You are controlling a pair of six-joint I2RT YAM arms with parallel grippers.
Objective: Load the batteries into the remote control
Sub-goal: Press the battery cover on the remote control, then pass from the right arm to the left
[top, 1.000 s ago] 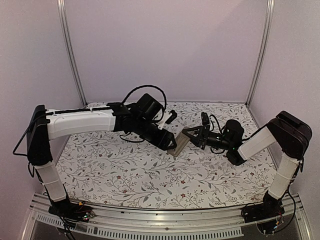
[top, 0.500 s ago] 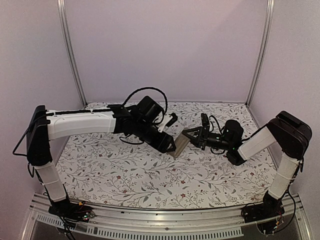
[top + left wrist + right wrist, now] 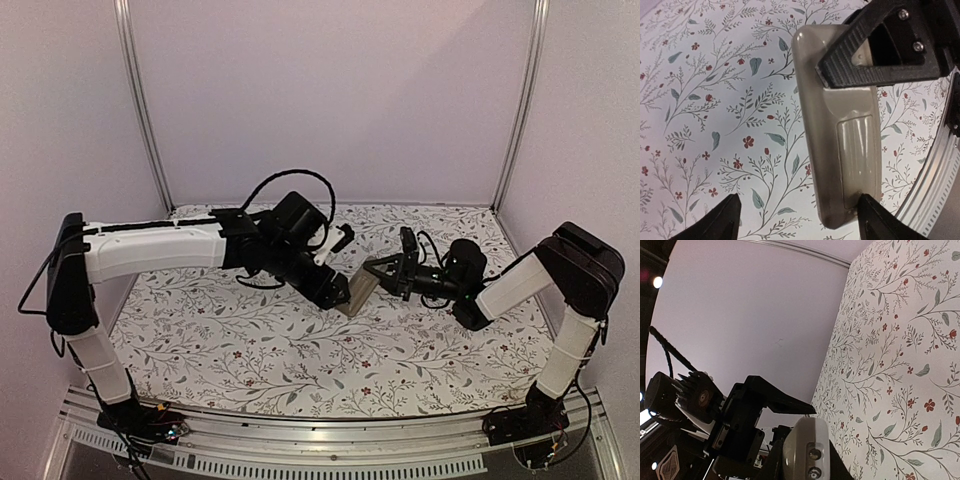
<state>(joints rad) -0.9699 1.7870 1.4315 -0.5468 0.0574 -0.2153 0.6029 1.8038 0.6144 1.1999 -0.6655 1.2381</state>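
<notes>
1. The table (image 3: 250, 350), covered with a flowered cloth, fills the floor of the pale-walled booth.
2. The left arm (image 3: 150, 250) reaches in from the left and the right arm (image 3: 520, 280) from the right; they meet near the table's middle.
3. The remote control (image 3: 840, 130) is held tilted over the cloth, its grey-tan back facing the left wrist camera and its cover panel (image 3: 857, 150) in place.
4. The right gripper (image 3: 388, 272) is pinching the remote's upper end.
5. The left gripper (image 3: 799, 200) stands spread, one finger on each side of the remote's lower end, and one of them is well clear of it.
</notes>
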